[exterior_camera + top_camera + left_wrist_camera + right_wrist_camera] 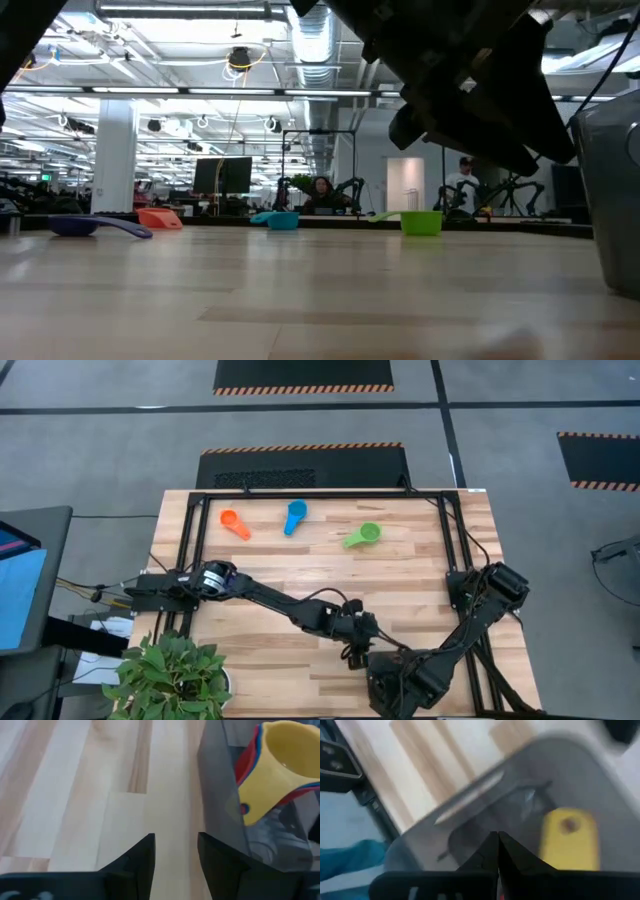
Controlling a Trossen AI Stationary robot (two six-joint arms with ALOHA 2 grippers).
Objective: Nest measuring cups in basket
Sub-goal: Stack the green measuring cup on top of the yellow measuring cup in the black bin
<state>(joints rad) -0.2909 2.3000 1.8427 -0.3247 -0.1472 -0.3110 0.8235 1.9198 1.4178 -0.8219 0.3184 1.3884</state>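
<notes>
The dark grey basket (216, 795) sits near the table's near edge; in the high view both arms cover it. A yellow cup (282, 762) lies in it, nested in a red cup (246, 764) with a blue rim between them. The orange cup (235, 524), a blue cup (295, 516) and the green cup (363, 536) rest on the far part of the table. A dark blue cup (90, 227) shows only in the low view, at its left. My left gripper (176, 851) is open over bare wood beside the basket's wall. My right gripper (498, 845) is shut above the basket's inside, next to the yellow handle (568, 837).
A potted plant (172, 678) stands at the table's near left corner. A black frame (190, 530) runs along the left, far and right sides of the table. Bare wood lies between the far cups and the arms. People sit in the room beyond the table.
</notes>
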